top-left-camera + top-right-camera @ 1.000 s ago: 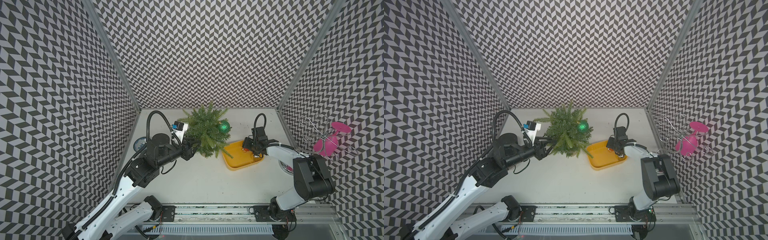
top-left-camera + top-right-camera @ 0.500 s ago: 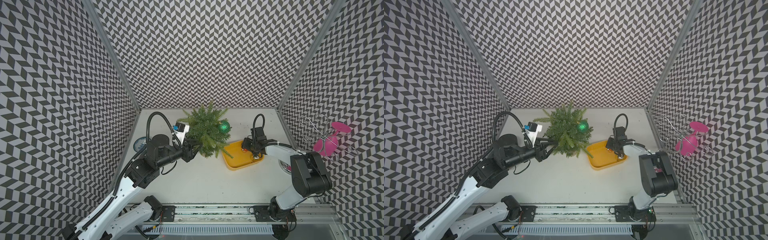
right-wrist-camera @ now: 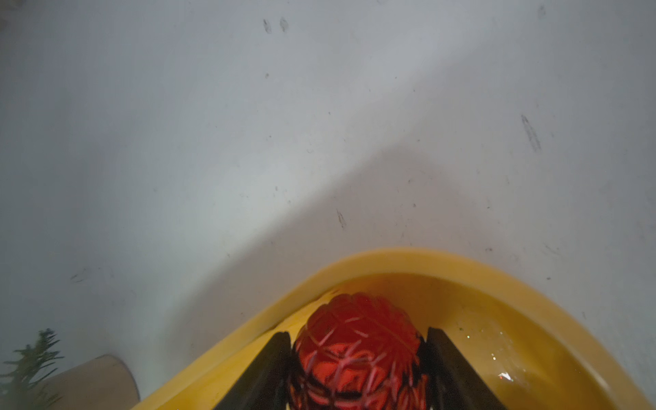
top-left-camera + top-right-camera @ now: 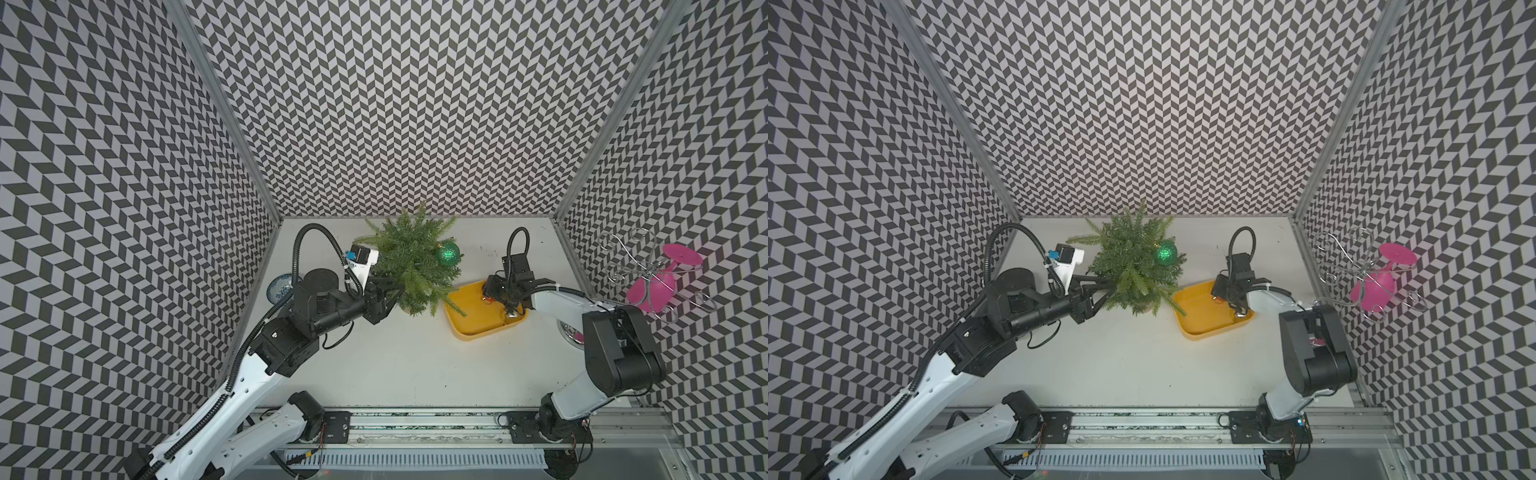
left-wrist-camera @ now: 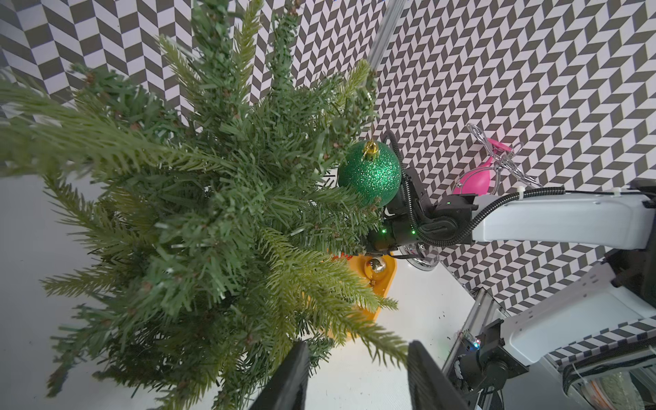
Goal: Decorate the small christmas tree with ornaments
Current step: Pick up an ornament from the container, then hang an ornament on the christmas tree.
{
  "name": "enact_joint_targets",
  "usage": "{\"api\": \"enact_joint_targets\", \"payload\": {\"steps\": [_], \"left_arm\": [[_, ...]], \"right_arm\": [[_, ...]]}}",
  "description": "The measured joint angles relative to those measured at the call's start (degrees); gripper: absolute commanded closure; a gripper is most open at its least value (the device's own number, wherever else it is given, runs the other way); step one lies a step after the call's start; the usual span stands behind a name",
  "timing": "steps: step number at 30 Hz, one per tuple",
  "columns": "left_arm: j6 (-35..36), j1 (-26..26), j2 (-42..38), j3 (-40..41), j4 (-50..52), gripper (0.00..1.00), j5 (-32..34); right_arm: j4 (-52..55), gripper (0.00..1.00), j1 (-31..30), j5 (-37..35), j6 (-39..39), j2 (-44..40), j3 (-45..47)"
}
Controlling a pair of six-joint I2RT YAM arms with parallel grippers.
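The green bauble [image 4: 447, 253] is hung on the tree [image 4: 409, 257]; the red bauble [image 3: 358, 351] is gripped in the tray [image 4: 478, 328] by the right fingers [image 3: 280, 351]; the gold bauble [image 5: 375, 265] is left there. The left fingers [image 5: 294, 372] are held wide, empty.

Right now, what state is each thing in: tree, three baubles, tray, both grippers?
Small green artificial christmas tree: upright, one bauble hung.
Yellow plastic tray: right way up, holding two baubles.
Glittery green bauble: hanging on the tree.
Faceted red bauble: in the tray, gripped.
Shiny gold bauble: loose in the tray.
Left gripper: open beside the tree.
Right gripper: shut on the red bauble.
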State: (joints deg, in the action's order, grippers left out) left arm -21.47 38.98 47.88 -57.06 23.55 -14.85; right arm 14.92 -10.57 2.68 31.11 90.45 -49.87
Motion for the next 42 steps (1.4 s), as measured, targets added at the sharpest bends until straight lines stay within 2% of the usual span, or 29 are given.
{"api": "enact_joint_targets", "payload": {"steps": [12, 19, 30, 42], "left_arm": [[-0.48, -0.09, 0.0, -0.07, -2.47, 0.52, 1.2], [-1.97, -1.92, 0.0, -1.2, -4.35, 0.52, 1.05], [-6.75, -12.31, -0.44, -1.25, -8.11, 0.55, -5.4], [-7.96, -12.79, 0.15, -3.08, -10.8, 0.57, -11.28]], "right_arm": [[3.72, 0.42, 0.2, 5.55, -0.7, -21.24, -0.39], [8.57, 0.42, -0.85, 9.05, -2.64, -28.81, -8.57], [11.5, 0.42, -11.56, 11.34, -4.66, -29.64, -24.09], [11.63, 0.42, -18.49, 17.59, -4.55, -24.3, -34.25]]}}
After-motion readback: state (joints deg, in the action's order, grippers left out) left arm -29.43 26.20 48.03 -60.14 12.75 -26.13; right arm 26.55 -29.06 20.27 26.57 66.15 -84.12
